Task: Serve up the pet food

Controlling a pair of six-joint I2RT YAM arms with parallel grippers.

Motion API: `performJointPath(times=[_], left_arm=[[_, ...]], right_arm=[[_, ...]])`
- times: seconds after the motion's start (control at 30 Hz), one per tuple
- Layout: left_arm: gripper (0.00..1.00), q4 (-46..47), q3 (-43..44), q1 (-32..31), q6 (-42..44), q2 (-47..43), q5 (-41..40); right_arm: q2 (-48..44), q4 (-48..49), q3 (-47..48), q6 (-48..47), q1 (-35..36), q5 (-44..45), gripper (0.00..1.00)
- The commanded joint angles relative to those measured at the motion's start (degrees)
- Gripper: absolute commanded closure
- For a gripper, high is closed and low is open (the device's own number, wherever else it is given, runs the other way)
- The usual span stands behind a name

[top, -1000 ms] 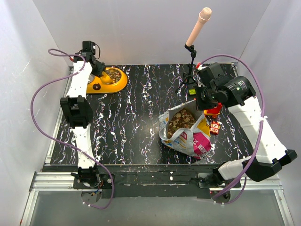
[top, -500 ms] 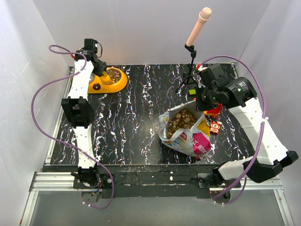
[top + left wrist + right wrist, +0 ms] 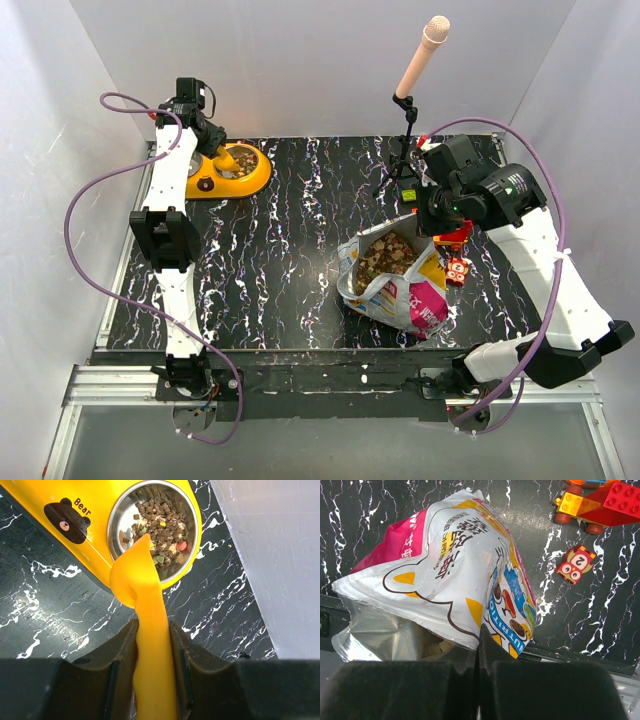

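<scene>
Brown pet food [image 3: 160, 522] beneath scoop [image 3: 145, 605] tip, left gripper [image 3: 152, 627] holding.

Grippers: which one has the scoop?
The left gripper, shut on the yellow scoop over the steel bowl; the right gripper pinches the food bag's rim.

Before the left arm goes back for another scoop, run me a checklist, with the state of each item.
1. Grip on the scoop: ok. Its handle is clamped between the left claw's two fingers.
2. Scoop over the bowl: ok. Its tip lies above the food.
3. Scoop emptied: cannot tell. Only its underside shows.
4. Pet food served: ok. It lies inside the bowl.
5. Bag held: ok. The right claw is shut on its edge, and the top view shows the mouth open.
6. Toy bricks away from the bag mouth: ok. They lie beside the bag, not in it.
</scene>
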Motion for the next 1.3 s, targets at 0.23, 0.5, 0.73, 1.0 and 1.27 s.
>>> performJointPath(times=[0.23,0.5,0.73,1.0,1.27], left_arm=[[1.00,17.2,-20.5,1.6,-5.0,-18.4,16.4],[1.00,41.0,-46.8,1.6,-13.6,-42.1,33.0],[1.00,41.5,-57.1,0.9,-18.3,-60.9,46.8],[1.00,30.6,-67.0,-5.4,-19.5,-78.5,53.7],[1.00,13.0,-69.5,-6.0,-12.2,-83.5,52.2]], right_arm=[[-0.9,13.5,6.7,4.3,-0.5,-1.5,0.99],[8.4,12.9,20.4,9.1,-1.6,0.5,0.99],[15.2,9.7,32.3,10.4,-5.2,-1.4,0.99],[4.1,27.2,4.0,12.4,-3.8,-7.2,0.99],[4.9,25.4,5.2,12.0,1.3,-12.7,0.99]])
